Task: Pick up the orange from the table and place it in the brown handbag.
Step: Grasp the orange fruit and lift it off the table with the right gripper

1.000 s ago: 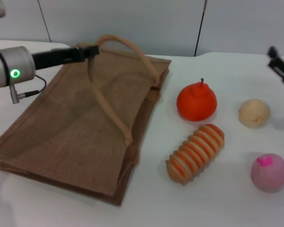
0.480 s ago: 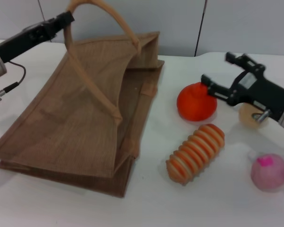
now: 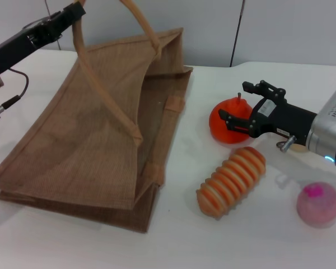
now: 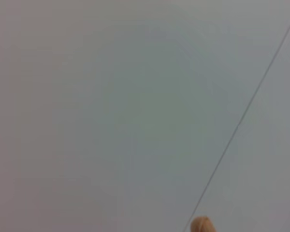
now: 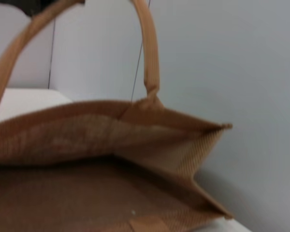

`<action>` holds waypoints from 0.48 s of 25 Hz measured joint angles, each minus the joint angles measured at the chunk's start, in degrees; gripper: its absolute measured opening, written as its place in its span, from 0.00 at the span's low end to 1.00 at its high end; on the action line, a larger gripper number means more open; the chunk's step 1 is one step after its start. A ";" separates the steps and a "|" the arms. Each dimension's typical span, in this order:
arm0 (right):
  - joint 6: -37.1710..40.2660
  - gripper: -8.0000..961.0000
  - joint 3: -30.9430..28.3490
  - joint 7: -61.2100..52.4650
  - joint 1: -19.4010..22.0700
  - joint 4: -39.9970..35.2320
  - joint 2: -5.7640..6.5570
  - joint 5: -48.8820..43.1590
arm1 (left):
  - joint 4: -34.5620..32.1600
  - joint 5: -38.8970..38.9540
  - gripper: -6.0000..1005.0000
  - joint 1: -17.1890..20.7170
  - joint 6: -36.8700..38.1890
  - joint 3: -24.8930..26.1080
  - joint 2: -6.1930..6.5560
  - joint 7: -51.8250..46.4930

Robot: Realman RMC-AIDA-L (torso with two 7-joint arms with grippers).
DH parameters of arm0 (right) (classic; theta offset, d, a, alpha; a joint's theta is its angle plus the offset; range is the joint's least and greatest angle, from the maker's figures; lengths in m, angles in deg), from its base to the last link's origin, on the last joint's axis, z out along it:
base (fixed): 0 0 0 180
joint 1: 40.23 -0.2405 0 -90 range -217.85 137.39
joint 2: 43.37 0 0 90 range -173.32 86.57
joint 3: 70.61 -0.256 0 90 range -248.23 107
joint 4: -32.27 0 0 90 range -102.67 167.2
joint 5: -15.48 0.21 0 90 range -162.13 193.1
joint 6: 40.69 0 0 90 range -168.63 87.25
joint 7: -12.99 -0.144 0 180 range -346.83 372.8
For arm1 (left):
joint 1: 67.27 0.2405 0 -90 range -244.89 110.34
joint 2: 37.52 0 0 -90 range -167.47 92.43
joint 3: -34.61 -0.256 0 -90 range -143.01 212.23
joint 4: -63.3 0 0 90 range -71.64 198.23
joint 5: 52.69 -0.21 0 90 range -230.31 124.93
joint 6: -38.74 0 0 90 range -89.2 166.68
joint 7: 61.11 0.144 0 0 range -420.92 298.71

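My left hand (image 3: 75,12), upper left, pinches the handbag (image 3: 101,129) handle to hold its mouth open, while my right hand (image 3: 236,109), fingers spread, hovers above the orange (image 3: 227,124) on the table (image 3: 173,235) at centre right.

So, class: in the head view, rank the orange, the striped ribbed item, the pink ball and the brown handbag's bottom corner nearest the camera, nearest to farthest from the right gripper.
From the right gripper:
1. The orange, below its fingers.
2. The striped ribbed item, just in front.
3. The pink ball, front right.
4. The brown handbag, its near bottom corner far to the left.
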 joint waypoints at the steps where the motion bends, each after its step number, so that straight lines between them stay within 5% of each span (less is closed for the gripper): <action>1: -0.84 0.92 0.23 -0.01 -0.05 0.27 0.02 -0.01 | 0.00 0.01 0.12 0.03 -0.45 0.20 -0.04 0.10; 12: -7.38 0.92 1.74 -0.03 -0.79 1.47 -0.03 -0.05 | 0.03 0.70 0.12 0.20 -2.92 1.60 -0.47 1.64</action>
